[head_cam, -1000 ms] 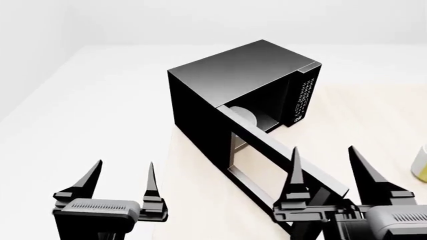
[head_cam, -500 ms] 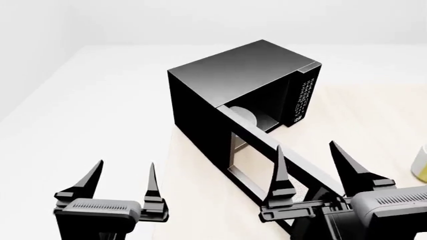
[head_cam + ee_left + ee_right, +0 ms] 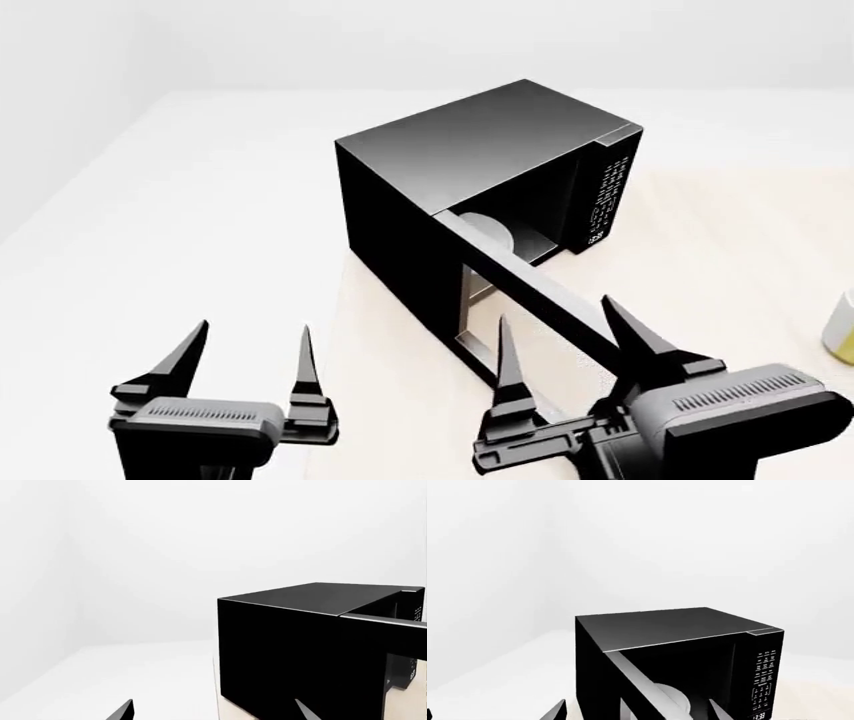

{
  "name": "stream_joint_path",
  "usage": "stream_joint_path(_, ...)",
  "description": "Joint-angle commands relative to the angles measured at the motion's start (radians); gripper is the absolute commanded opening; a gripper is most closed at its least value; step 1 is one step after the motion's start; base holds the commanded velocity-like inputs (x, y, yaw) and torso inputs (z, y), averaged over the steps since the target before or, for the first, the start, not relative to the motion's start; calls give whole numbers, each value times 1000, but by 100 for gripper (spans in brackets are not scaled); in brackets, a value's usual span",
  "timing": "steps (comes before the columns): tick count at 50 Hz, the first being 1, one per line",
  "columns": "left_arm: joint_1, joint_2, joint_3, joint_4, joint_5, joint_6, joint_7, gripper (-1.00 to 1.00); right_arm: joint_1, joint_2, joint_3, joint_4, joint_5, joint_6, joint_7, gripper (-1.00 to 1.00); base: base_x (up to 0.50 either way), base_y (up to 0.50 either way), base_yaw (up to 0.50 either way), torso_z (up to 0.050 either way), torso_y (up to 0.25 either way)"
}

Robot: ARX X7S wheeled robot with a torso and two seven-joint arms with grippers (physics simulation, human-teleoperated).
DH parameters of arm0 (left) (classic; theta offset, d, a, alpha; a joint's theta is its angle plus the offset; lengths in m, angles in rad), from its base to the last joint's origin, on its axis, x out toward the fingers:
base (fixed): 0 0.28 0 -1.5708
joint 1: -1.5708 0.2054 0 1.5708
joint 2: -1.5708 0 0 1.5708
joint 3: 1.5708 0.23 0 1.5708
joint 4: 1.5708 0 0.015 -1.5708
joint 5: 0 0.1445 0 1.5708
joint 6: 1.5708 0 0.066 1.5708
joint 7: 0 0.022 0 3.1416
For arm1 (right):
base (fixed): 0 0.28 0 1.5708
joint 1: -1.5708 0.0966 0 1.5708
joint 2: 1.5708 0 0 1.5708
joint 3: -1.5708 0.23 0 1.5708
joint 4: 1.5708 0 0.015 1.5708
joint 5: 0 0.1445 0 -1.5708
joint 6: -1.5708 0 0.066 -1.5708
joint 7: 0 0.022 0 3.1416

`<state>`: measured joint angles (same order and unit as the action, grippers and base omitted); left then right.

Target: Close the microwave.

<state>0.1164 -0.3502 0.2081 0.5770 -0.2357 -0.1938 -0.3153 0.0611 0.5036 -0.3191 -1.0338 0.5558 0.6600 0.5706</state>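
Observation:
The microwave [image 3: 481,160] is a glossy black box on the table, also seen in the left wrist view [image 3: 300,650] and the right wrist view [image 3: 660,630]. Its windowed door [image 3: 534,285] stands wide open, swung out toward me. The white plate [image 3: 487,232] shows inside, and the button panel [image 3: 607,195] is on the right. My right gripper [image 3: 555,310] is open, and its fingertips stand on either side of the door's outer end. My left gripper [image 3: 252,328] is open and empty, left of the door and apart from it.
The light wooden table [image 3: 387,400] ends at its left edge beside the microwave, with white floor beyond. A yellow object [image 3: 841,330] sits at the far right edge of the head view.
My right gripper has moved left and turned, from the right of the door's outer end to across it. The left gripper and the door have not moved.

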Motion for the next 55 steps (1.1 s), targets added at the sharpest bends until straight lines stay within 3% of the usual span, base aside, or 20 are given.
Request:
stream_joint_path(1,3,-5,3,5,-3,0,-3,100,41,35,-80,-2,30,19,60,100,0,0,0,0,0)
stream_joint_path(27,1,-15,0,1,-14,5,-8,100,50,24,-194,109,-22,5,62,100,0,0,0,0,0)
stream_joint_path(55,-4,-18,9,-9,-14,12,-16,100,59,0,-214,251,-27,-2,49,100,0,0,0,0,0)
